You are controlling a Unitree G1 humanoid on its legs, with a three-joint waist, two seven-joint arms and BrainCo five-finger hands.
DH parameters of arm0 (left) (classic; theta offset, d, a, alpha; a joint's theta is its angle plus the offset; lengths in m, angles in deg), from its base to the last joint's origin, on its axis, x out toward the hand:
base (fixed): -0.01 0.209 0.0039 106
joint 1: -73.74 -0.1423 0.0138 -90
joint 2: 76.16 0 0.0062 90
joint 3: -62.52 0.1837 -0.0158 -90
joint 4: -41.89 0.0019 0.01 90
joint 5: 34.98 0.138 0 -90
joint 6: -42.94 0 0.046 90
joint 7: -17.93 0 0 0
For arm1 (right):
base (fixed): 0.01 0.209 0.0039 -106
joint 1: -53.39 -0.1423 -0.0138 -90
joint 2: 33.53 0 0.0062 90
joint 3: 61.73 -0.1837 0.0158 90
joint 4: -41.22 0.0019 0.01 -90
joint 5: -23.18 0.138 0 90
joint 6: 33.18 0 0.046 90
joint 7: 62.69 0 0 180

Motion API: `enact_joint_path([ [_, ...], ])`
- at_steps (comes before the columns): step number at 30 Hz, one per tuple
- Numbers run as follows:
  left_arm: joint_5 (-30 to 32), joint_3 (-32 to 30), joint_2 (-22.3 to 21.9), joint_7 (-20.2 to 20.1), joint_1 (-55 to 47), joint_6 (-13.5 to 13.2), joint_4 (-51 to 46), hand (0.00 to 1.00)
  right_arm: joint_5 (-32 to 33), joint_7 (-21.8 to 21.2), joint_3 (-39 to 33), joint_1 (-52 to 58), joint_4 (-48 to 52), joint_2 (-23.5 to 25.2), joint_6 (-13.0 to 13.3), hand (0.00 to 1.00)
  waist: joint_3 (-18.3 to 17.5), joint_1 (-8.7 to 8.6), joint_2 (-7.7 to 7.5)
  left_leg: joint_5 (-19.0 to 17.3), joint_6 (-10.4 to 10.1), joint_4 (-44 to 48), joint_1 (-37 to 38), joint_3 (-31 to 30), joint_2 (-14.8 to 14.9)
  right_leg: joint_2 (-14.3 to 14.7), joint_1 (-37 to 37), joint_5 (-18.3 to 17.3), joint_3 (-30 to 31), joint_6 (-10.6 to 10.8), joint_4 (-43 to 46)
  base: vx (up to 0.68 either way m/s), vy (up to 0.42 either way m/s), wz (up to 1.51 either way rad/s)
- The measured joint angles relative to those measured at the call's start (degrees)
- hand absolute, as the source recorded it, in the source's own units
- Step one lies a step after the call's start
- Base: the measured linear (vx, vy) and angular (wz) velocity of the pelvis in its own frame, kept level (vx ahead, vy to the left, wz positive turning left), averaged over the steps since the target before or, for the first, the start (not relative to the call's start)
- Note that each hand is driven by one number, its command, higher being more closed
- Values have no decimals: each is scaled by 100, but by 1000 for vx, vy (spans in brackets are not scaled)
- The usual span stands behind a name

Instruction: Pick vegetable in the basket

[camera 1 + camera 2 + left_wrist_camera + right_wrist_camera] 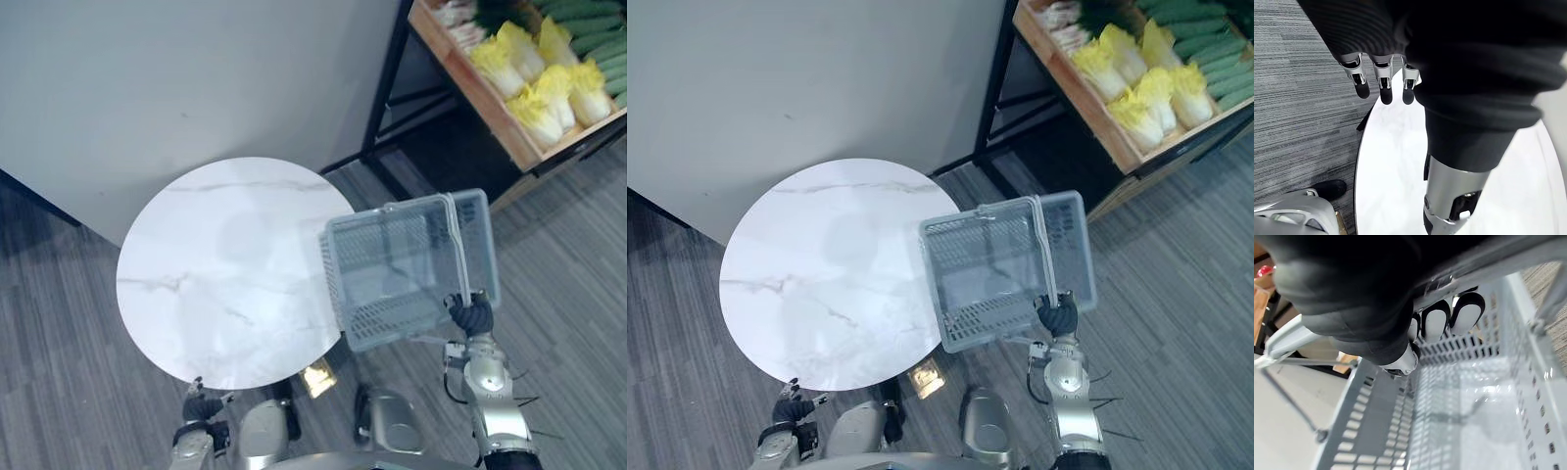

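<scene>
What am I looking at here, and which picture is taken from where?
This is a humanoid robot with two fingered hands. The wide pictures come from its head cameras, looking down; the close ones from a camera on each wrist. Before it stands a round white marble table. Its right hand is curled round the handle of a grey plastic basket with no vegetable inside, held by the table's edge. Its left hand hangs low, fingers relaxed, holding nothing. Pale cabbages lie in a wooden crate to its right.
</scene>
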Motion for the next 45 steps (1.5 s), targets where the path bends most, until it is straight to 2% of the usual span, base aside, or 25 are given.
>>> enact_joint_path([
  [3, -147, 12, -310, 0, -129, -9, -215, 0, 86, 22, -33, -29, -48, -109, -5, 100, 58, 8, 364, 203, -159, 95, -368, -76, 302, 399, 102, 331, -88, -220, -828, -127, -80, -18],
  [4, -205, 43, -330, 6, -146, -9, -245, 0, 89, 55, -77, 8, -49, -106, -20, 100, 84, 1, 413, 271, -209, 85, -349, -120, 344, 453, 90, 341, -81, -238, -780, -204, -102, -6],
  [7, -286, 260, -331, 0, -161, -23, -542, 0, 92, 117, -243, 98, -56, -131, -39, 100, 94, 0, 427, 651, -732, -9, -360, -745, 293, 459, -98, 420, -54, -398, -703, -195, -98, -15],
  [10, -290, 357, -536, -115, -291, -41, -872, 0, 111, 114, -300, 78, -52, -151, -35, 100, 107, -9, 486, -298, -734, 1016, -238, -1472, 231, 513, -285, 609, 402, -450, -689, -148, 44, -67],
  [13, -286, 371, -548, -113, -326, -60, -916, 0, 180, 105, -335, 217, -51, -103, -36, 100, 24, -128, 684, -949, -678, 631, 231, -1774, 219, 717, -465, 770, 782, -372, -709, -71, 121, -78],
  [16, -259, 554, -418, -112, -276, -48, -971, 0, 276, 101, -485, 538, 57, 168, -36, 100, 31, -260, 519, -944, -644, 376, 375, -1483, 164, 679, -492, 1015, 1075, -239, -992, -77, 108, -54],
  [20, -27, 574, -411, -67, -234, 2, -1271, 0, 395, 112, -550, 690, 110, 209, -37, 100, 29, -316, 491, -1096, -518, 470, 504, -746, 203, 777, -556, 1394, 1768, -125, -1411, -33, 112, -102],
  [22, 12, 502, -403, 17, -206, 4, -1573, 0, 458, 121, -576, 593, 98, 201, -43, 100, 28, -324, 500, -1148, -457, 490, 583, -155, 322, 610, -686, 1394, 1226, -463, -1545, -15, 110, -160],
  [23, 34, 395, -381, 75, -205, 3, -1913, 0, 519, 146, -576, 459, 49, 193, -41, 100, 35, -316, 511, -1245, -451, 472, 783, 475, 558, 233, -779, 1439, -122, -740, -1471, 32, 68, -181],
  [26, 51, 178, -234, 156, -215, -5, -2241, 0, 537, 166, -576, 190, -158, 155, -38, 100, 32, -313, 515, -1406, -593, 481, 1240, 1385, 794, -227, -738, 1552, -1989, -1122, -1179, 117, 15, -183],
  [27, 50, 43, -174, 158, -229, -16, -2381, 0, 537, 170, -575, 56, -326, 125, -30, 100, 27, -312, 521, -1461, -678, 481, 1472, 1736, 876, -331, -703, 1686, -2625, -1107, -998, 238, -83, -225],
  [29, 48, 26, -116, 157, -139, -52, -2401, 0, 537, 167, -575, -59, -434, 46, -31, 100, -8, -312, 555, -1471, -693, 443, 1660, 1911, 914, -275, -848, 1580, -2858, -894, -748, 230, -144, -167],
  [30, 54, 99, -171, 134, -38, -52, -2395, 0, 538, 145, -581, -83, -440, -126, -31, 100, -76, -352, 684, -1552, -813, 395, 1767, 2003, 947, -143, -1060, 1456, -2592, -734, -593, 276, -154, -150],
  [31, 56, 117, -240, 123, 95, -51, -2384, 0, 536, 98, -579, -116, -497, -271, -40, 100, -106, -451, 818, -1591, -874, 515, 1838, 2024, 1042, -27, -1170, 1294, -2385, -722, -426, 298, -139, -130],
  [33, 68, 224, -323, 59, 216, -62, -2379, 0, 523, 44, -563, -100, -518, -291, -62, 100, -99, -544, 873, -1572, -846, 1296, 1815, 1981, 1323, 151, -1096, 1135, -2122, -697, -346, 333, -130, -107],
  [34, 77, 438, -346, -19, 210, -64, -2360, 0, 506, -23, -478, -23, -523, -313, -115, 100, -86, -512, 928, -1252, -348, 2664, 1599, 1548, 1749, 402, -820, 996, -1798, -708, -389, 342, -127, -124],
  [35, 102, 522, -354, -39, 198, -64, -2360, 0, 479, -28, -422, 51, -523, -344, -117, 100, -77, -494, 959, -929, -28, 3235, 1423, 1214, 1875, 506, -647, 969, -1643, -717, -490, 398, -28, -147],
  [36, 126, 561, -423, -101, 143, -92, -2372, 0, 404, -31, -288, 116, -526, -398, -119, 100, -77, -413, 1002, -821, -142, 4227, 1001, 435, 1834, 609, -372, 935, -1330, -703, -730, 395, 73, -123],
  [37, 117, 561, -470, -99, 142, -106, -2383, 0, 363, -8, -294, 109, -527, -408, -121, 100, -71, -318, 1022, -1214, -294, 4896, 385, -249, 1538, 642, -182, 860, -1067, -705, -893, 393, 121, -119],
  [39, 111, 516, -508, -45, 75, -105, -2575, 0, 371, -2, -292, 104, -544, -365, -128, 100, -17, -117, 945, -1590, -213, 4929, -400, -902, 983, 578, 154, 815, -737, -637, -1132, 282, 123, -85],
  [41, 118, 481, -561, 76, -109, -106, -3038, 0, 373, 4, -291, 98, -545, -365, -127, 100, 12, 51, 931, -1684, -266, 4175, -982, -1137, 614, 397, 480, 721, -575, -406, -1256, 416, 256, -71],
  [42, 183, 456, -590, 198, -214, -112, -3373, 0, 372, 39, -292, 100, -544, -415, -110, 100, 18, 94, 990, -1581, -356, 3054, -1121, -1149, 442, 291, 648, 622, -552, -145, -1294, 464, 366, -54],
  [43, 250, 435, -635, 309, -273, -117, -3633, 0, 374, 90, -290, 101, -551, -493, -100, 100, 2, 150, 1139, -1078, -341, 1967, -1113, -1159, 373, 286, 801, 493, -513, 44, -1295, 547, 379, -36],
  [44, 426, 332, -653, 436, -256, -128, -3769, 0, 386, 143, -281, 60, -719, -447, -98, 100, -38, 249, 941, -967, -138, 1709, -872, -934, 124, 62, 979, 433, -256, 170, -1383, 405, 256, -7],
  [45, 536, 309, -655, 527, -231, -125, -3918, 0, 394, 166, -229, 64, -719, -460, -86, 100, -95, 205, 828, -953, -140, 1557, -815, -889, -25, -20, 996, 435, -270, 165, -1506, 560, 157, 19],
])
